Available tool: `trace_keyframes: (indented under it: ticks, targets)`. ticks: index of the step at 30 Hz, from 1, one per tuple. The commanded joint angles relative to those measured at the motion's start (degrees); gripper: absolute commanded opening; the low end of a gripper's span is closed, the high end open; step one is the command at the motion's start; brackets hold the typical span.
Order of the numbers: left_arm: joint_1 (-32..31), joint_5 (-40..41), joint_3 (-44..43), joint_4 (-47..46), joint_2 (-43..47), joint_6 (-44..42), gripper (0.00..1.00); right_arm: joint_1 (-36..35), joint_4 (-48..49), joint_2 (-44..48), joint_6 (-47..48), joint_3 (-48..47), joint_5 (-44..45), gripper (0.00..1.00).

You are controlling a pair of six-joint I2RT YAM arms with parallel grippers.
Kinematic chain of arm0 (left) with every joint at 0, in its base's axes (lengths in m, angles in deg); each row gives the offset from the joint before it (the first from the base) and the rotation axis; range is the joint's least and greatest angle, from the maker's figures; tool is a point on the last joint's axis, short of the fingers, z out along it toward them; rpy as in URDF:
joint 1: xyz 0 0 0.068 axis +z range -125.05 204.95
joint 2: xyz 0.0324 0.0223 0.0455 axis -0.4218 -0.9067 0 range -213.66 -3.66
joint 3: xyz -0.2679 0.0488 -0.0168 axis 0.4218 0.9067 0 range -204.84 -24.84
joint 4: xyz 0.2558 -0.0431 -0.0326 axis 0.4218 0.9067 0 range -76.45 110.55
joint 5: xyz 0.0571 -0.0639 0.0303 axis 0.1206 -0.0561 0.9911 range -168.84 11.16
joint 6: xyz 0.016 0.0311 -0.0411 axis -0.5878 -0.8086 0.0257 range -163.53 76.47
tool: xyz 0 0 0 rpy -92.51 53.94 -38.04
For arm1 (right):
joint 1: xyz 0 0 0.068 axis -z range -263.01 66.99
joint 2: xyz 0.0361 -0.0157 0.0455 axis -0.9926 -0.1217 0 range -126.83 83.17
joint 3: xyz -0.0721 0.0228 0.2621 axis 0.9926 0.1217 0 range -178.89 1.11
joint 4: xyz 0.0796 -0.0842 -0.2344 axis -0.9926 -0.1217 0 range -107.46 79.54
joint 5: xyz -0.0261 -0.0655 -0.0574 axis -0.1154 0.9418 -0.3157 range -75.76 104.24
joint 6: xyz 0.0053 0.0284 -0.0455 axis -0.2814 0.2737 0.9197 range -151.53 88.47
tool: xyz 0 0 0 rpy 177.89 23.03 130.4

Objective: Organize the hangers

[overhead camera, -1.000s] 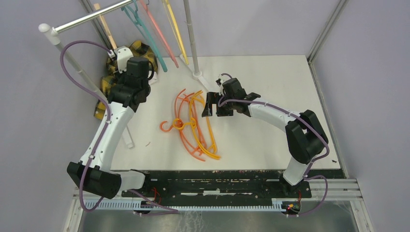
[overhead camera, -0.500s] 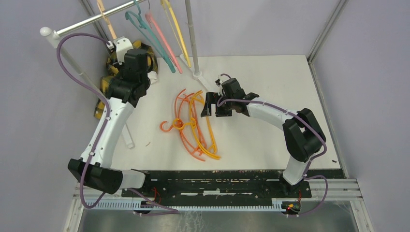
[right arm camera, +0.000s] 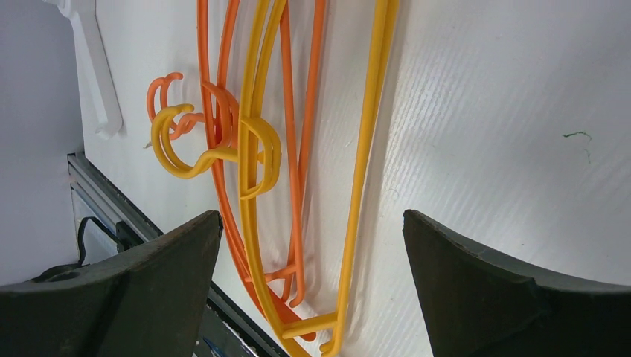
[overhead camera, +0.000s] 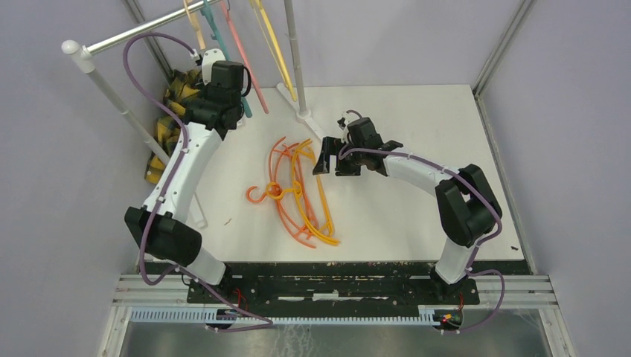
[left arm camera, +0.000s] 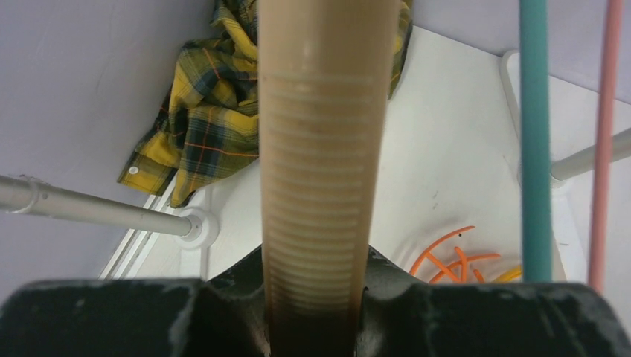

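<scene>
Left claw (left arm camera: 316, 301) grips narrowly around the ribbed arm of a peach hanger (left arm camera: 320, 149), up by the rail (overhead camera: 141, 28) at the upper left of the top view. In the left wrist view a teal hanger (left arm camera: 534, 134) and a pink hanger (left arm camera: 604, 134) run down the right side. Right claw (right arm camera: 311, 223) stands wide and holds nothing, hovering over the orange and yellow hangers (overhead camera: 298, 193) heaped mid-frame on the white counter (overhead camera: 417, 119). A plaid cloth (left arm camera: 201, 111) lies bunched at the counter's left edge.
</scene>
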Motion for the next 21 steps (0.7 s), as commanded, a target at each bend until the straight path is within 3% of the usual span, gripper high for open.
trace_keyframes:
  ticks: [1,21]
  targets:
    - [-1.9,-3.1,-5.8,3.4,-2.8,-2.8,0.03,1.1,3.8,0.2,-0.9,0.7,-1.3,1.00]
    - [-8.3,-9.1,-39.4,15.0,-27.5,-5.1,0.03,4.9,5.1,1.8,-1.4,1.9,-3.4,1.00]
